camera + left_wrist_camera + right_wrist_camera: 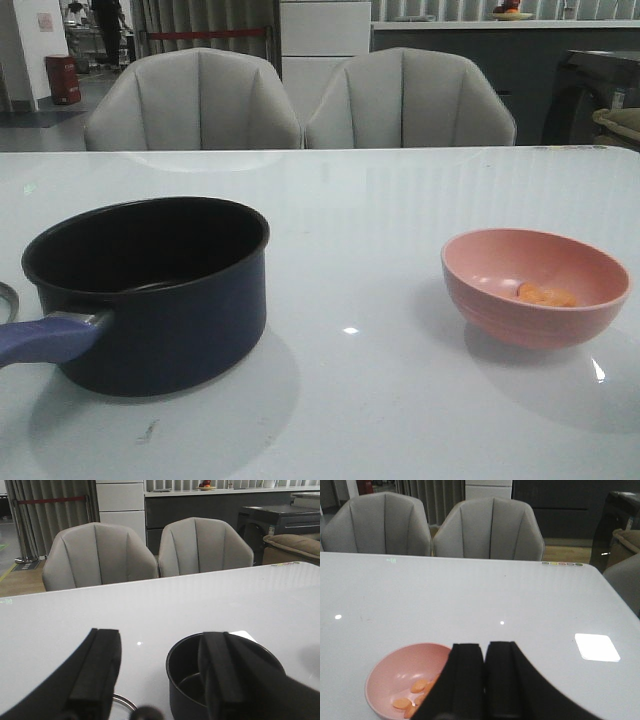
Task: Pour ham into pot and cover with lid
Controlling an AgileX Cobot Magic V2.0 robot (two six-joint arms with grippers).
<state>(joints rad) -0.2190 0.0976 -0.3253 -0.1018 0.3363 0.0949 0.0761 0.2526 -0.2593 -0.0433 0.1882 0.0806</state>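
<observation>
The dark navy pot (150, 290) stands at the left of the white table, its purple-blue handle (45, 340) pointing to the front left. The ham (547, 295) lies in a pink bowl (535, 290) at the right. Only an edge of the lid (8, 298) shows at the far left. Neither gripper shows in the front view. My left gripper (160, 635) is open and empty, above the table, with the pot (185, 680) behind one finger and the lid's steel rim (125, 702) below. My right gripper (484, 647) is nearly shut and empty, beside the bowl (400, 672) of ham (417, 686).
The white glossy table (380, 220) stretches between pot and bowl. Two grey chairs (195, 100) (410, 100) stand behind the table's far edge.
</observation>
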